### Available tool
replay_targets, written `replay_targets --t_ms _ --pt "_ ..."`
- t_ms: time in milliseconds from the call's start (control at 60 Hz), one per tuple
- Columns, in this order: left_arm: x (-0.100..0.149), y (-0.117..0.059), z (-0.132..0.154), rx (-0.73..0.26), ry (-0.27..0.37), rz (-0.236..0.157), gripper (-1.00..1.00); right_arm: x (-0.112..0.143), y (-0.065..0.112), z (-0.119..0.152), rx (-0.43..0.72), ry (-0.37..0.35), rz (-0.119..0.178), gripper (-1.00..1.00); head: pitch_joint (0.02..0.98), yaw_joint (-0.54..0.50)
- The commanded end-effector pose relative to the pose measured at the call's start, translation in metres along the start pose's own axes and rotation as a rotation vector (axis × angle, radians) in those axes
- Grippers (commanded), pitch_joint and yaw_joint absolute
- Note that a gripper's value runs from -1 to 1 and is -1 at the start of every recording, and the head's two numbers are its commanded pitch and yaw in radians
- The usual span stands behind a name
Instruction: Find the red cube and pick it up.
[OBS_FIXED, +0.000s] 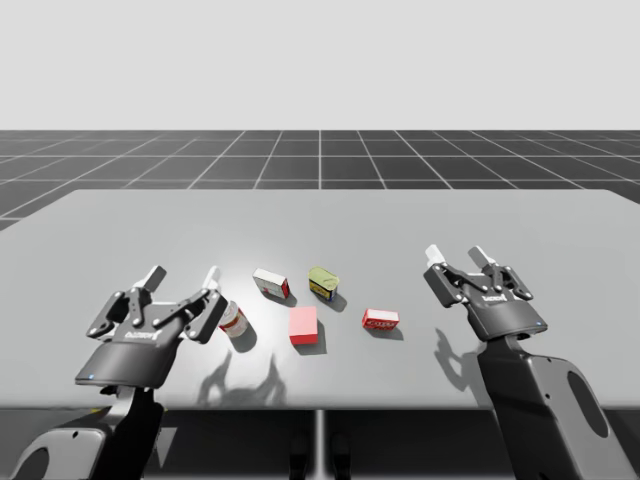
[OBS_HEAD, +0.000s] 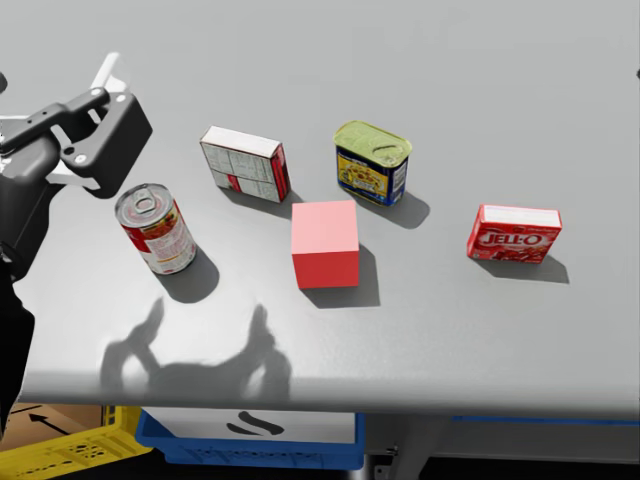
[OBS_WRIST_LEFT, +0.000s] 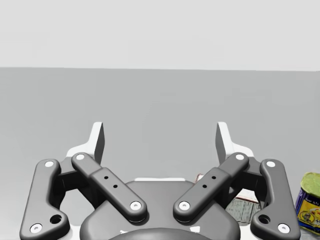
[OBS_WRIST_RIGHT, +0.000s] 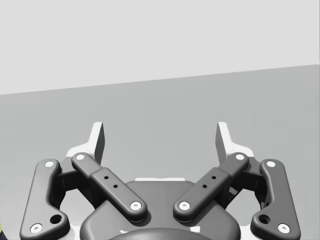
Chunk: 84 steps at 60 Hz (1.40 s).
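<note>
The red cube (OBS_HEAD: 325, 243), a plain solid-looking block with flat, smooth faces and sharp edges, will probably behave as a stiff and rather light thing. It should not bend or break under pressure, but its smooth sides may be a little slippery. I would therefore take hold of it on two opposite side faces, near their middle, coming down from above so that the fingers press squarely. Its top looks paler, almost pink, under the light, while the side facing me is a deeper red. It carries no print, and it rests flat on the grey counter (OBS_HEAD: 500, 100). The cube lies between the two tools, ahead of the left tool (OBS_FIXED: 183, 276) and off to its right side, and somewhat nearer to it than to the right tool (OBS_FIXED: 457, 254). Both tools hang above the counter with their fingers spread wide and nothing between them. A red and white can (OBS_HEAD: 156, 228) stands just beside the right finger of the left tool, so a reach from that side must pass it with care. Beyond the cube are a white and red box (OBS_HEAD: 245, 163) and a blue and yellow tin with a green lid (OBS_HEAD: 372, 163). A small red box (OBS_HEAD: 514, 233) stands apart, toward the right tool.
</note>
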Motion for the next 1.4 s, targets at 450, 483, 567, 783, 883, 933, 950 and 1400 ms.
replay_targets --t_ms 450,483,567,783,883,933,950,1400 --pt "-0.055 -0.088 0.089 -0.196 0.17 0.004 -1.0 -0.001 -0.002 -0.001 -0.014 -0.002 0.008 -1.0 0.922 0.06" --pt "-0.057 -0.089 0.089 -0.196 0.175 0.002 -1.0 -0.001 -0.002 -0.001 -0.014 -0.002 0.008 -1.0 0.922 0.06" --pt "-0.07 -0.096 0.089 -0.191 0.213 0.013 -1.0 -0.001 -0.002 -0.001 -0.019 -0.004 0.016 -1.0 0.927 0.06" --pt "-0.092 -0.116 0.084 -0.188 0.269 0.026 -1.0 -0.001 -0.002 -0.002 -0.022 -0.004 0.017 -1.0 0.924 0.05" --pt "-0.099 -0.123 0.075 -0.186 0.292 0.029 -1.0 -0.001 -0.002 -0.002 -0.021 -0.005 0.017 -1.0 0.919 0.05" --pt "-0.103 -0.125 0.07 -0.178 0.302 0.028 -1.0 -0.001 -0.002 -0.002 -0.021 -0.005 0.017 -1.0 0.917 0.05" --pt "-0.105 -0.127 0.068 -0.175 0.311 0.032 -1.0 -0.001 -0.002 -0.002 -0.021 -0.006 0.017 -1.0 0.916 0.05" --pt "-0.12 -0.161 0.033 -0.12 0.343 0.027 -1.0 0.0 -0.003 -0.001 -0.027 -0.01 0.025 -1.0 0.915 0.05"
